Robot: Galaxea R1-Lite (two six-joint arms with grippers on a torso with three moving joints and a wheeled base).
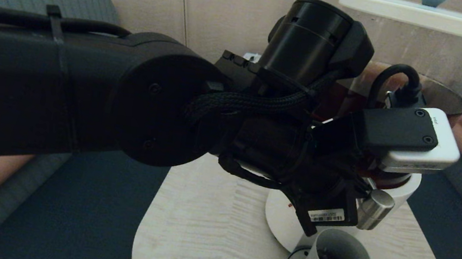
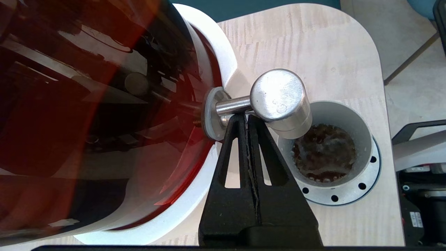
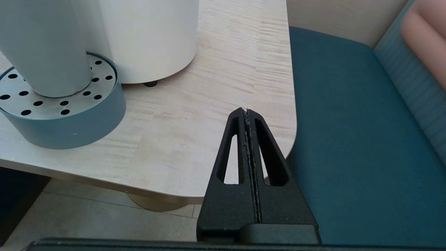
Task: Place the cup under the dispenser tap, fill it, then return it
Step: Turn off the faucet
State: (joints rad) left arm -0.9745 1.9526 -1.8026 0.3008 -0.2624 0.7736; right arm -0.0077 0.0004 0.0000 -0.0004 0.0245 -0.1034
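Fill step underway. Cup (image 2: 327, 146) sits on the perforated drip tray (image 2: 362, 190), right of centre in the left wrist frame, directly under the tap (image 2: 280, 99), dark liquid pooling inside. Left gripper (image 2: 248, 118), fingers pressed together, touches the tap stem. Right gripper (image 3: 246, 111) closed on nothing, parked off the table edge (image 3: 209, 146). Next: release tap, then grasp cup without slopping.

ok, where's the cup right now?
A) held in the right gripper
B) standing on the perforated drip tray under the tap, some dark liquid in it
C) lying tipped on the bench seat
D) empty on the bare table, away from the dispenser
B: the cup stands on the perforated drip tray below the dispenser tap, dark liquid in its bottom.
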